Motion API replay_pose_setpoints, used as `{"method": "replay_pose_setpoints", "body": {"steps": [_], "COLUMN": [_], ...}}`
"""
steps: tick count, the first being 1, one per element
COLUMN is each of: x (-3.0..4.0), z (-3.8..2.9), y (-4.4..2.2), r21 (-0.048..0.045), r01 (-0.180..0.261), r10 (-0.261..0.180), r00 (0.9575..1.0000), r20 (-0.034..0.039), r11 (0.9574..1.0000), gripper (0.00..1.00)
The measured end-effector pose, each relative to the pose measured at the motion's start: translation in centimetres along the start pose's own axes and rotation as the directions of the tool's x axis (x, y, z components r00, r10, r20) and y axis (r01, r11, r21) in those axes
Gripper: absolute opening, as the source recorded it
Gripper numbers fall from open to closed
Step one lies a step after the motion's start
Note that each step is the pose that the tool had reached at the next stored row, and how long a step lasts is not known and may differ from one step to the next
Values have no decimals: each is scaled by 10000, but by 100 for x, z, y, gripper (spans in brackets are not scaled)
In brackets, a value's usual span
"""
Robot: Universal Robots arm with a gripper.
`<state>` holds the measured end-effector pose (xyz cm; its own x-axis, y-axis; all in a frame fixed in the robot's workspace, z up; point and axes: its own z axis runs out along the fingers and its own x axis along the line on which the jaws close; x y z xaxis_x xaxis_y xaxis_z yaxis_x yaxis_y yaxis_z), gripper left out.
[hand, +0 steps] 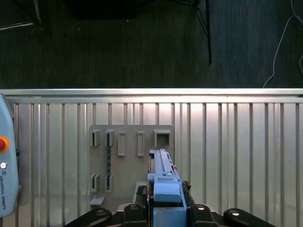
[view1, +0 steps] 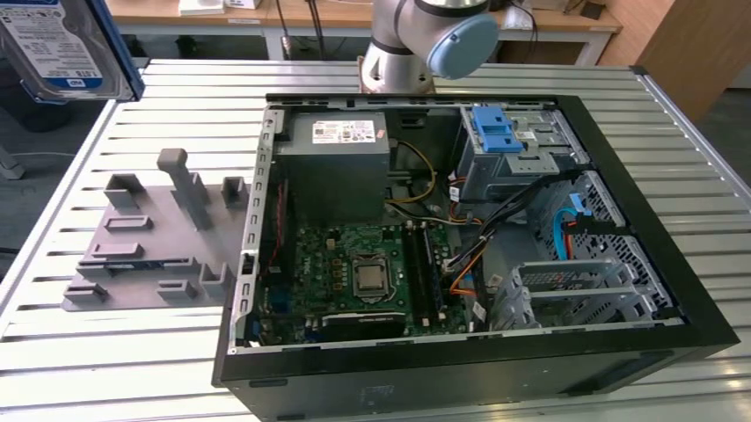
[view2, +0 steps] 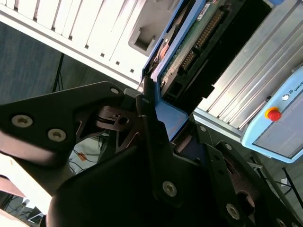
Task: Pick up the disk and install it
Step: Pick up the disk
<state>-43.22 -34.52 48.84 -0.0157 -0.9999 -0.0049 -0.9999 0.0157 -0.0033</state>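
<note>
The surface (view1: 105, 369) is a table of pale metal slats. Toward the exterior view's left, a grey holder plate (view1: 147, 264) with upright slotted blocks lies on it. Just beside the plate, an open black computer case (view1: 470, 376) lies on its side. In the first wrist view, a blue-grey teach pendant (hand: 7, 175) rests on the slats.

We see our arm (view1: 399, 48) in the exterior view as a smooth silver-grey tube, its rounded joint closed by a pale blue cap (view1: 463, 44). In the second wrist view our hand (view2: 169, 120) is matt black, built of flat, angular link plates (view2: 71, 106) joined at round pivots and studded with silver screw heads (view2: 22, 121). Its fingers (view2: 147, 118) are thin black bars. In the first wrist view its black knuckles (hand: 213, 215) carry bright round screws.
</note>
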Motion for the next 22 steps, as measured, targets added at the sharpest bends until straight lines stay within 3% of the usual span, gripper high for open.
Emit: {"method": "replay_pose_setpoints", "body": {"steps": [6, 16, 22], "x": [-1, 17, 106], "z": [0, 0, 0], "y": [-53, -88, -91], "r21": [-9, -15, -14], "r01": [-1, 0, 0], "r10": [1, 0, 0], "r00": [10000, 10000, 10000], "r20": [1, 13, 39], "r11": [10000, 10000, 10000], "gripper": [36, 36, 36]}}
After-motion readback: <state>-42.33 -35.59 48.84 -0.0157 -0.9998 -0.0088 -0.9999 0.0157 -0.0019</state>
